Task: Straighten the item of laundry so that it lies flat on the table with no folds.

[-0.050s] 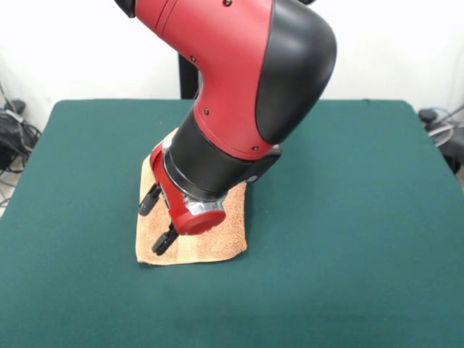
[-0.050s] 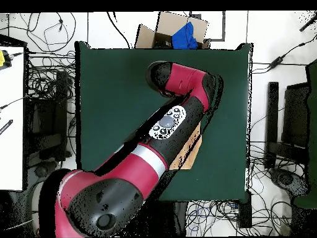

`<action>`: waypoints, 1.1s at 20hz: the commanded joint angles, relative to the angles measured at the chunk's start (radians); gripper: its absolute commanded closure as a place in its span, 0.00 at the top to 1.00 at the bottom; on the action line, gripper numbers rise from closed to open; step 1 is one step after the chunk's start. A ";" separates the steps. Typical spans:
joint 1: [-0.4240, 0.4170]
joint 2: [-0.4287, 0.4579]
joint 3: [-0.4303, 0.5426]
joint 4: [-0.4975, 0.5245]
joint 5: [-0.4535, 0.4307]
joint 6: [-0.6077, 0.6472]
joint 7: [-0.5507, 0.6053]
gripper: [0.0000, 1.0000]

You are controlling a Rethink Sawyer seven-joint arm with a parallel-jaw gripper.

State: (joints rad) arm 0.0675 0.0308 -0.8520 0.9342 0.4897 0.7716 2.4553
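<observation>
Green tabletop [image 1: 348,217] carries the tan towel [image 1: 217,243], over which the claw [image 1: 158,220] hangs spread apart, gripping nothing.

The orange-tan terry towel [image 1: 210,235] lies on the dark green table [image 1: 348,217], left of centre in the front view, toward nine o'clock. Only its near part and left side show (the arm covers the rest): a band along the near edge and up the left side, corners at five and seven o'clock. The visible part lies flat.
</observation>
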 commanded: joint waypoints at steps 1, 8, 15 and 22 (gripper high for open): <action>-0.018 0.053 0.170 0.051 -0.008 -0.111 0.127 1.00; -0.034 0.066 0.208 0.055 0.010 -0.144 0.128 1.00; -0.051 0.059 0.245 0.052 0.009 -0.089 0.107 1.00; -0.065 0.079 0.245 0.007 0.006 -0.015 0.111 1.00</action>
State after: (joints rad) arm 0.0278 0.0551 -0.7710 0.9331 0.4895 0.6665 2.4553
